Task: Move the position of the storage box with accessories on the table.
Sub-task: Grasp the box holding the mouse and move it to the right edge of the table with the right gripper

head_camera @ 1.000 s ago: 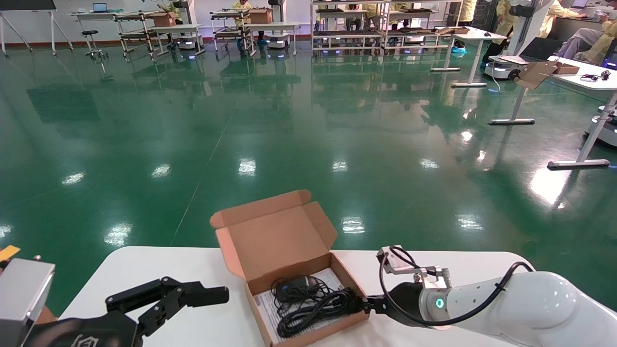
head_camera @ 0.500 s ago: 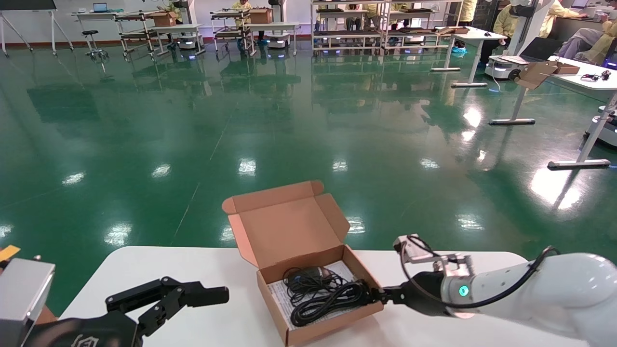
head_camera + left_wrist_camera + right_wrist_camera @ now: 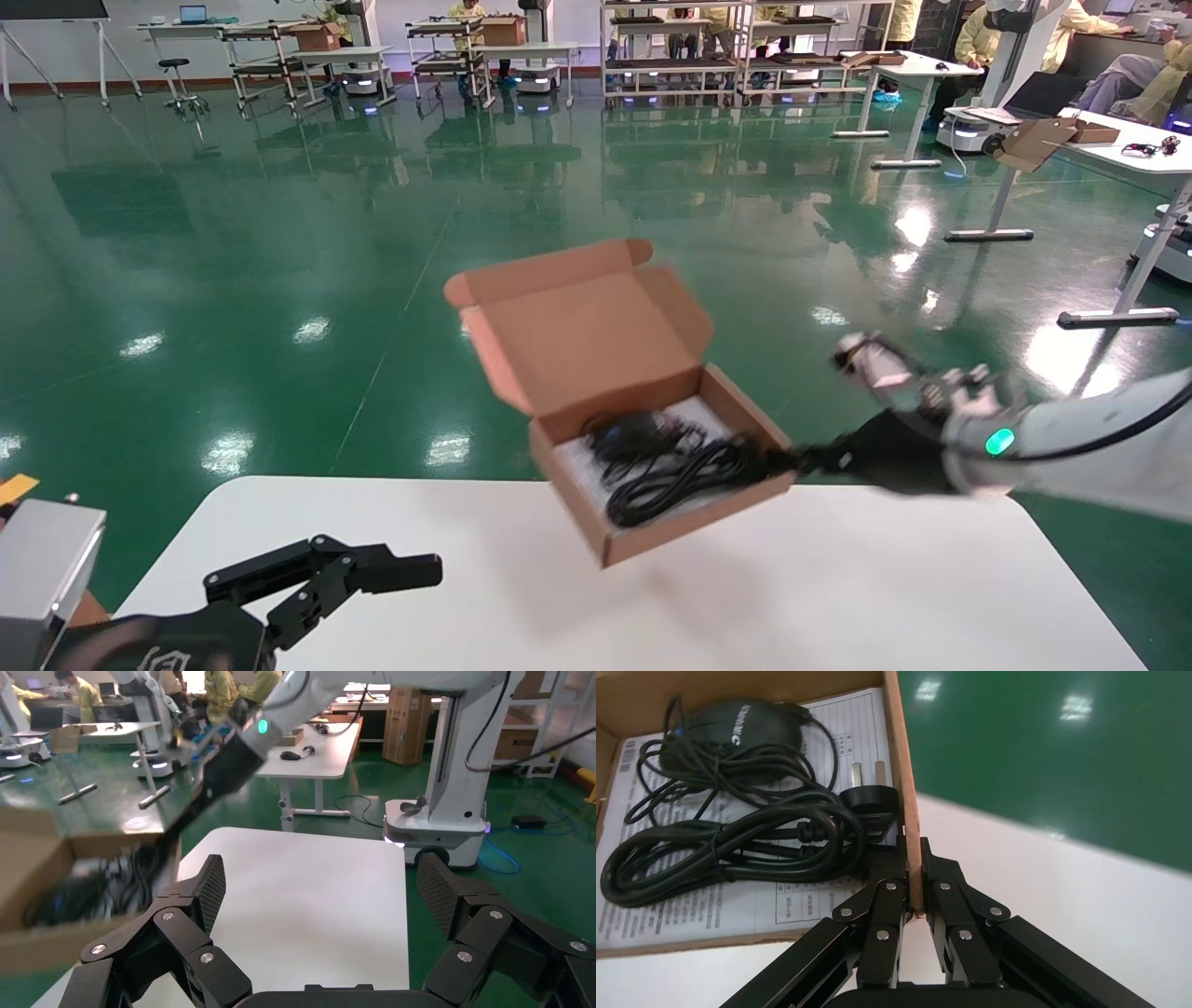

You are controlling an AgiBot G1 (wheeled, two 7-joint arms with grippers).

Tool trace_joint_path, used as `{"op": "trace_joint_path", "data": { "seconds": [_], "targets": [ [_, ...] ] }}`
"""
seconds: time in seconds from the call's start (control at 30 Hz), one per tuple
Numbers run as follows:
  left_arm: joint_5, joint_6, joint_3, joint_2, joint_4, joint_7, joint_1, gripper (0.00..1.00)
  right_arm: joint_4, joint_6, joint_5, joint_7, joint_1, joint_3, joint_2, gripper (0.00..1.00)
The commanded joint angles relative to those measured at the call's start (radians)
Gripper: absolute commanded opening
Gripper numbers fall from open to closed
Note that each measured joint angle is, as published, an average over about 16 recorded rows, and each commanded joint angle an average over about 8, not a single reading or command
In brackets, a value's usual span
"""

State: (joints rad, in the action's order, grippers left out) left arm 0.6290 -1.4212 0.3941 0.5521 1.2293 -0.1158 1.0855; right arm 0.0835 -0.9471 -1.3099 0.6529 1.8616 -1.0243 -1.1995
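**Box aloft, pinched by R claw**

R gripper (image 3: 914, 871) clamped on side wall of storage box (image 3: 643, 447), held above table (image 3: 838, 596), far edge. Lid open, standing up on far side; long axis diagonal to that edge. R wrist view: mouse (image 3: 733, 727), cable (image 3: 729, 850), paper (image 3: 701, 910). L gripper (image 3: 320, 903) apart, near side of table.

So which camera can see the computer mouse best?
The right wrist view: the mouse lies close and sharp on the paper in the storage box. In the head view it is a dark blur; the left wrist view shows only blurred cables.
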Motion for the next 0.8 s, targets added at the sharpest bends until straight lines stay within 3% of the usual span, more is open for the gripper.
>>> {"op": "trace_joint_path", "data": {
  "seconds": [0.03,0.43,0.8],
  "targets": [
    [0.0,0.0,0.0,0.0,0.0,0.0,0.0,1.0,-0.007,-0.012,-0.003,-0.01,0.031,-0.001,0.015,0.0],
    [0.0,0.0,0.0,0.0,0.0,0.0,0.0,1.0,-0.069,0.051,-0.029,-0.056,0.145,-0.015,0.118,0.0],
    [0.0,0.0,0.0,0.0,0.0,0.0,0.0,1.0,-0.104,0.235,-0.051,-0.091,0.151,-0.031,0.202,0.0]
  ]
}}
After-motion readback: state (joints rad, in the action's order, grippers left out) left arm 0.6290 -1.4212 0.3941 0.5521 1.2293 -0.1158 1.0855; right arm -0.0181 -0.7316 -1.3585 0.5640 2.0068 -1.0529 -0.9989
